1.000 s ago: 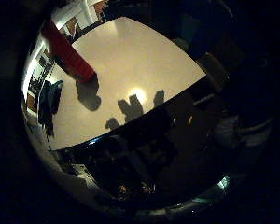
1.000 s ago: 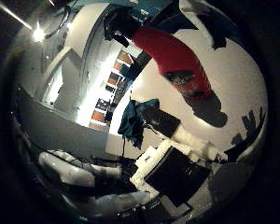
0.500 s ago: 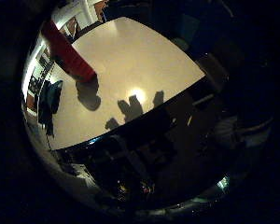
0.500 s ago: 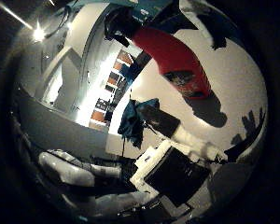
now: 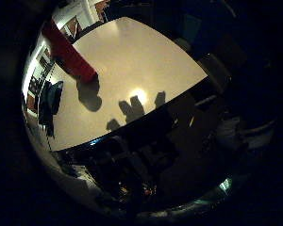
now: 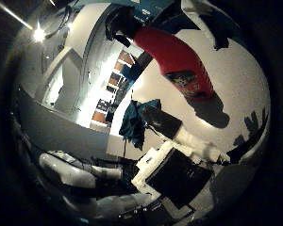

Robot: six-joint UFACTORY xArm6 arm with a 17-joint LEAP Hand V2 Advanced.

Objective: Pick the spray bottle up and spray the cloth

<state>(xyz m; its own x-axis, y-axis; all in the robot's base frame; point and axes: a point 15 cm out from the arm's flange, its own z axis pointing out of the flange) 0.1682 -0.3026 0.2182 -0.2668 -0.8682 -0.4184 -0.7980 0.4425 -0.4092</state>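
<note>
A red spray bottle (image 5: 68,52) with a dark head stands on the white table (image 5: 146,56) near one edge. It fills more of the right thumb side palm view (image 6: 174,58). A dark teal cloth (image 5: 49,102) lies at the table's edge a short way from the bottle, and it also shows in the right thumb side palm view (image 6: 140,118). My hand (image 6: 179,165) hangs above the table, away from the bottle and the cloth. Its shadow (image 5: 132,108) on the table shows straight, spread fingers with nothing between them.
A chair (image 5: 215,71) stands at the table's far side. Shelves (image 6: 118,80) line the wall behind the cloth, and a bright ceiling lamp (image 6: 38,35) shines above. The floor beyond the table's edge is dark.
</note>
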